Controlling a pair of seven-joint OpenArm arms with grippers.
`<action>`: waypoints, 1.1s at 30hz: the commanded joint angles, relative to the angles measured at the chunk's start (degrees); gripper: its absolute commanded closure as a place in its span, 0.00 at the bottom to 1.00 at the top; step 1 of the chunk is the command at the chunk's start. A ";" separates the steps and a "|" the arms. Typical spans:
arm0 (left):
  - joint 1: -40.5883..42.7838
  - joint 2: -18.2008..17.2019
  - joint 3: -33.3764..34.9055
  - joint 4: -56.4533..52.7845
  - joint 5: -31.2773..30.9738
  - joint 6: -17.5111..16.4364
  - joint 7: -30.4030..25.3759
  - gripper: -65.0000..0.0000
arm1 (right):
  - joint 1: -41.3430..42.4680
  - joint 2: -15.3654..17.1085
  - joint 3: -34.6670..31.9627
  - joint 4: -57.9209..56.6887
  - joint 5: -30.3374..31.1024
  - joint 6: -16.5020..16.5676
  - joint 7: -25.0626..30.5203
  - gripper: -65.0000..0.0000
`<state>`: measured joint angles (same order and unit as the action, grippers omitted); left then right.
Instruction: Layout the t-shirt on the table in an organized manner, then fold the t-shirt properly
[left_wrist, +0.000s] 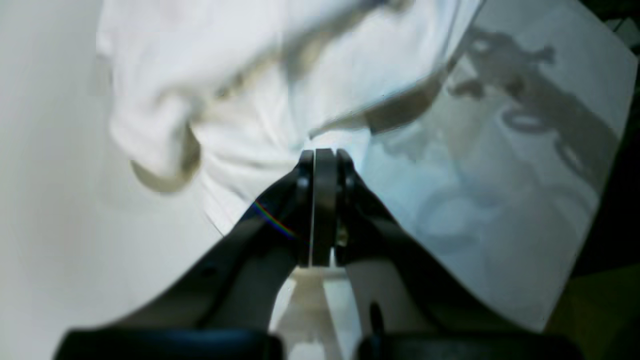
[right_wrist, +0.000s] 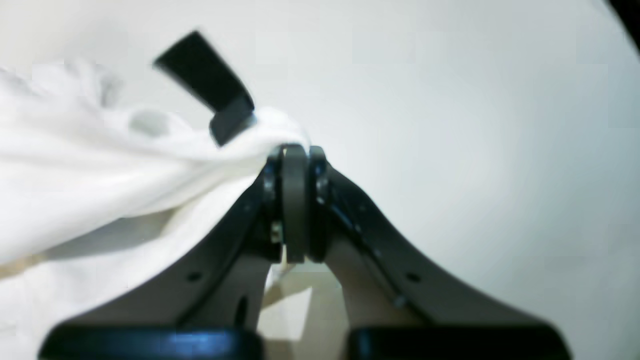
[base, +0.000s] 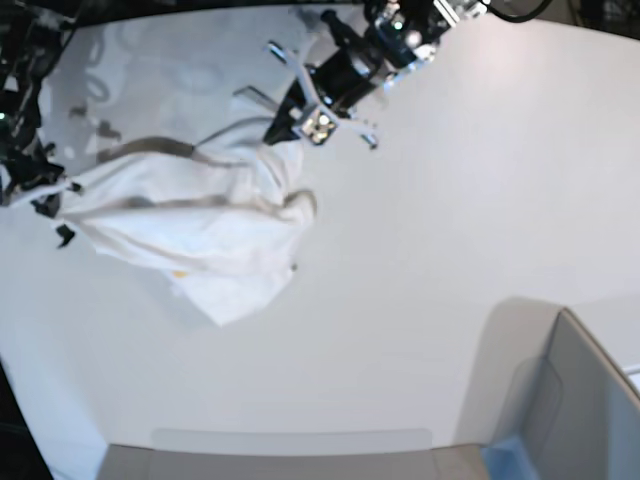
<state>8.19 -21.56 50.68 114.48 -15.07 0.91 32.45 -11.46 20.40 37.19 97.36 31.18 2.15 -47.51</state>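
The table (base: 450, 230) is a wide white surface; every place below is given relative to the t-shirt.

The t-shirt (base: 200, 215) hangs bunched and twisted from the right gripper, its lower folds trailing on the table near the far left corner. No printed graphic shows, so it is likely inside out or face down. My reading: only the right arm holds it, at its left end, to stretch it flat before laying out. Layout is not yet done.

Grey box-like corner piece (base: 580, 400): well apart from the shirt, near right, no obstruction.

Left gripper (left_wrist: 325, 152): jaws pressed together, empty, near the shirt's far right end.

Right gripper (right_wrist: 295, 149): jaws likewise closed, clamping a fold at the shirt's left end.

Black tag (right_wrist: 212, 97): sticks up from the cloth just beside the right gripper.
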 joint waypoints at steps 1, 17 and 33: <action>-0.23 0.51 0.18 1.00 0.17 0.10 0.48 0.96 | 0.78 1.18 0.48 0.44 0.43 0.35 2.10 1.00; 0.03 6.92 -1.22 0.82 0.26 0.90 7.60 0.71 | 0.26 1.27 0.22 -1.32 0.43 0.44 2.10 1.00; -1.20 9.30 -1.05 -1.03 0.17 8.10 11.73 0.51 | -1.33 1.27 0.13 -1.32 0.43 0.44 2.10 1.00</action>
<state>7.79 -12.64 49.65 112.42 -15.09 9.04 45.12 -12.93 20.45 36.95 95.09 31.31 2.52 -46.68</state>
